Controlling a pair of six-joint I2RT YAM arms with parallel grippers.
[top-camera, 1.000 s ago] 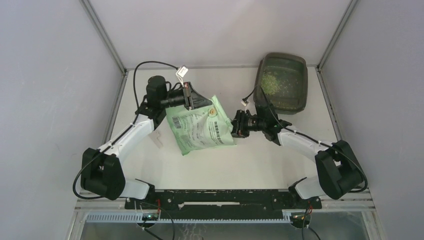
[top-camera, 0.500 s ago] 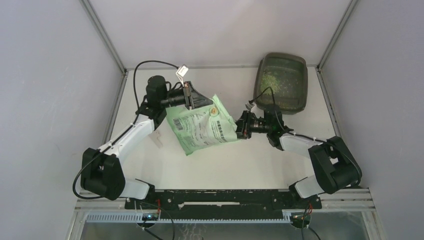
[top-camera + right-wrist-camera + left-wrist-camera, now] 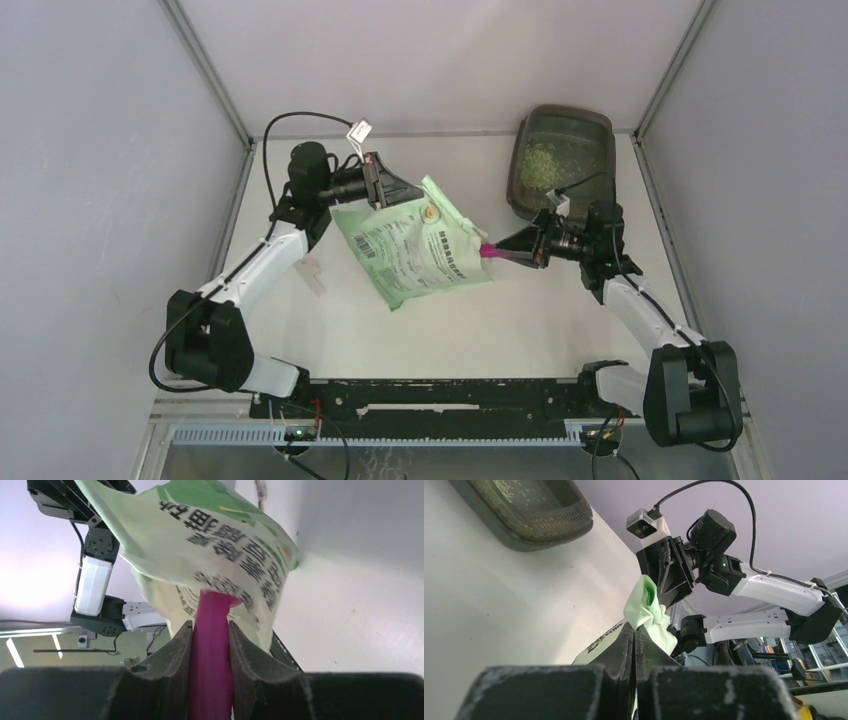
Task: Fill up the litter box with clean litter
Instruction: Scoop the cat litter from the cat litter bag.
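The litter box (image 3: 611, 165) holds little clean litter (image 3: 540, 163) yet; left hand (image 3: 378, 187) pinches bag (image 3: 420, 255), right hand (image 3: 522, 250) clamps scoop (image 3: 497, 252).

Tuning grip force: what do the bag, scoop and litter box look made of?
Bag: thin plastic film, slightly glossy and printed; it creases and crumples at the gripped corner.
Scoop: rigid magenta plastic with a smooth, fairly matte handle, probably moulded.
Litter box: hard dark grey-brown plastic with a rounded moulded rim; its wall looks faintly see-through in the left wrist view.
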